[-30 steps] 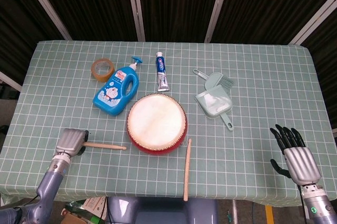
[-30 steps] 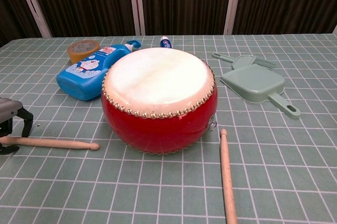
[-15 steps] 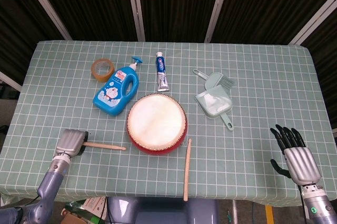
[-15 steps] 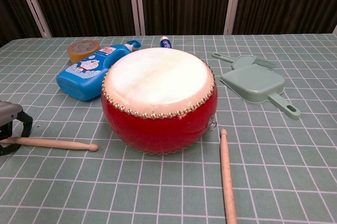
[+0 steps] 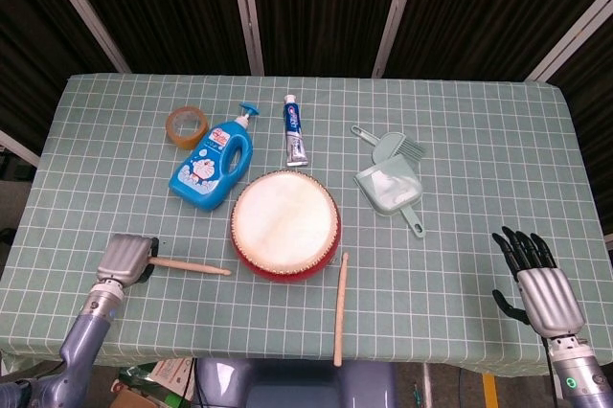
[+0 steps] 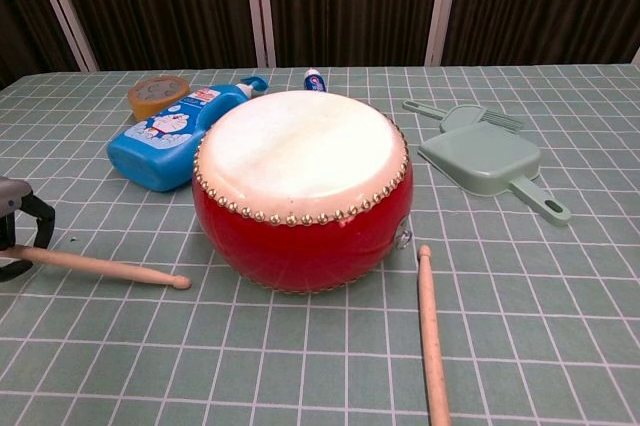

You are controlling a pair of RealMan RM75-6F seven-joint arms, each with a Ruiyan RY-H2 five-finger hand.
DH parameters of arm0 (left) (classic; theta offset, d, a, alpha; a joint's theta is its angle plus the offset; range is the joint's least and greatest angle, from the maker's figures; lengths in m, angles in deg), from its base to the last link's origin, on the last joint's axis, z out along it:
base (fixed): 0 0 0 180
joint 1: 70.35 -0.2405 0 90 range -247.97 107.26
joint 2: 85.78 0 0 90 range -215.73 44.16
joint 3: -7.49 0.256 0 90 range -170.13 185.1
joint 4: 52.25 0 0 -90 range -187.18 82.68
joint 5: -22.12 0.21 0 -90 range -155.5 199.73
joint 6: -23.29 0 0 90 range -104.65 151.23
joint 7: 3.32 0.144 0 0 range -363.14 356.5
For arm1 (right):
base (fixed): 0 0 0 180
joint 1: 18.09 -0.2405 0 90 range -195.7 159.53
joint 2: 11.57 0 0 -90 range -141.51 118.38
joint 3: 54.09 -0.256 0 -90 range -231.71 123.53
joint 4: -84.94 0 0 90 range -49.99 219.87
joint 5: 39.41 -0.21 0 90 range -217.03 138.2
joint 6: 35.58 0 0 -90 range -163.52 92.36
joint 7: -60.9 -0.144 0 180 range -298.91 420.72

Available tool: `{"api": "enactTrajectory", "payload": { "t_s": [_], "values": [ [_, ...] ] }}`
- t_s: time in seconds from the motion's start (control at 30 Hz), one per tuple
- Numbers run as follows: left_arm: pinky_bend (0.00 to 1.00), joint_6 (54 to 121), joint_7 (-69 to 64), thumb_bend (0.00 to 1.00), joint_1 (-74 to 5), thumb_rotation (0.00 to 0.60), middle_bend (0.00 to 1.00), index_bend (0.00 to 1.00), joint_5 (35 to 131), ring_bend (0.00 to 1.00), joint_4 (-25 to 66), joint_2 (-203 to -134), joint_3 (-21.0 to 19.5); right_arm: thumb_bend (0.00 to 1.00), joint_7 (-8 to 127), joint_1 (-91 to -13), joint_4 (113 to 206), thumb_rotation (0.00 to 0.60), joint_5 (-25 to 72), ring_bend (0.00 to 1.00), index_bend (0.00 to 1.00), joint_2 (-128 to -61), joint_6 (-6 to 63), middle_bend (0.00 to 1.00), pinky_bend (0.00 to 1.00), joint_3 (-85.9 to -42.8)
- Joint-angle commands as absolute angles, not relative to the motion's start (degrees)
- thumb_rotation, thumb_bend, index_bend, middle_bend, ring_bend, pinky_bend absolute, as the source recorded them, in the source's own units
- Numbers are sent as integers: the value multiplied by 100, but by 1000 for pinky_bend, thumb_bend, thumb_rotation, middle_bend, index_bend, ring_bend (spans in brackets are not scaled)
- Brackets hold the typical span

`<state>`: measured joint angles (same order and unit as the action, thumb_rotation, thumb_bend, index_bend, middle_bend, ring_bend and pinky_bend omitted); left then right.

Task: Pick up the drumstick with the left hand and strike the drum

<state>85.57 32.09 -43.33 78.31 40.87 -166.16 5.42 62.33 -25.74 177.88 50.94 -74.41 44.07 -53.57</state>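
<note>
Head view, drumstick point(image 5: 190, 266) butt in L hand point(image 5: 122, 259)

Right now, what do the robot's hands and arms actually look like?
The right hand has a ribbed silver metal back and black fingers, on a grey-blue arm with a small green light near the wrist. The left hand shows the same silver back, black parts beneath, and a grey-blue forearm.

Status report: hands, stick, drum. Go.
Left hand grips left drumstick, tip resting on cloth. Right hand open, idle at right edge. Drum not yet struck. Path to drum looks clear.
</note>
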Motion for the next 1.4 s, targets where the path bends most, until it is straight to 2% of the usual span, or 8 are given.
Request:
{"api": "enactTrajectory", "payload": {
  "t_s": [0.03, 0.47, 0.9, 1.13, 1.4],
  "values": [
    [999, 8697, 2968, 674, -4381, 600, 1000, 769, 7994, 1000, 4389, -16377, 454, 353, 6233, -2575, 17791, 600, 5094, 0, 0, -7440, 4406, 0, 0, -5358],
    [990, 9198, 2293, 706, -4582, 600, 1000, 779, 8557, 1000, 5243, -15698, 281, 353, 6250, -2563, 17796, 600, 5078, 0, 0, -7447, 4418, 0, 0, -5365],
    [987, 9503, 2348, 712, -4603, 600, 1000, 780, 9151, 1000, 5956, -15291, 252, 354, 6280, -2561, 17800, 600, 5076, 0, 0, -7451, 4416, 0, 0, -5366],
    [987, 9440, 2630, 711, -4288, 600, 1000, 780, 8825, 1000, 6180, -15311, -159, 354, 6285, -2562, 17807, 600, 5074, 0, 0, -7452, 4408, 0, 0, -5365],
    [987, 9243, 3298, 710, -3525, 600, 1000, 780, 7913, 1000, 6177, -15685, -855, 354, 6252, -2561, 17815, 600, 5069, 0, 0, -7447, 4408, 0, 0, -5369]
  ]
}}
